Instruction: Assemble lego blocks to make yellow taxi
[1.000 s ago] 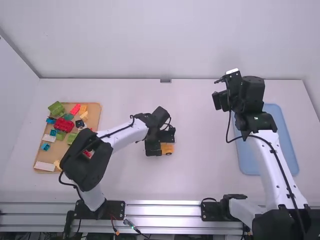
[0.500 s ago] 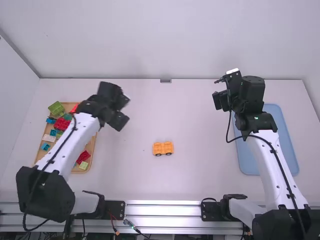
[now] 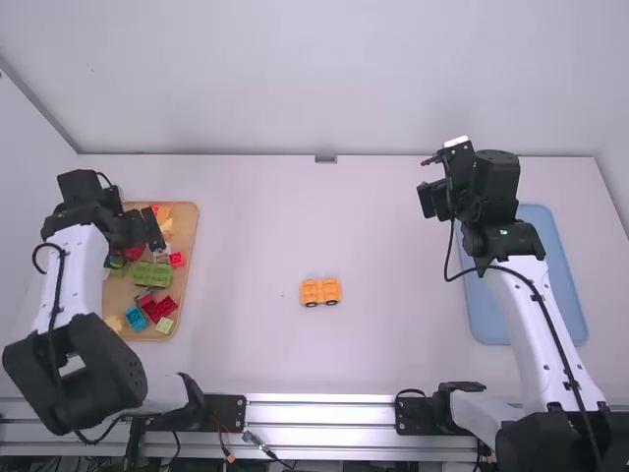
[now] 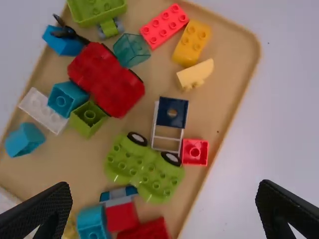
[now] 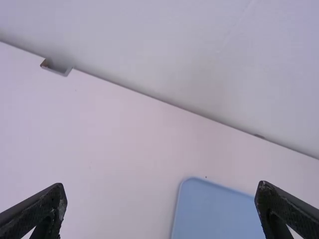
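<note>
"Where to find the taxi blocks?"

"Near the middle of the white bench (image 3: 393, 339): a yellow-orange block vehicle (image 3: 321, 292), upright on black wheels, well apart from both arms."

"And at the left?"

"Above a tan tray (image 4: 243, 79), the left end effector (image 3: 141, 234), with fingers wide apart and nothing between the tips."

"What in the tray?"

"Near the top right corner in the high view, a yellow brick (image 4: 192, 44) beside a pale yellow curved brick (image 4: 195, 74), close to a flat red brick (image 4: 164, 26). Farther in, a dark red vehicle body (image 4: 107, 79), a dark blue seat piece (image 4: 172, 113) on a white frame, and a lime green wheeled base (image 4: 144, 169). Just beside the frame, a small red brick (image 4: 195, 152)."

"And at the right?"

"Over the bench, near a blue tray (image 3: 536, 275), the right end effector (image 3: 430, 182), also empty, fingers spread apart."
</note>
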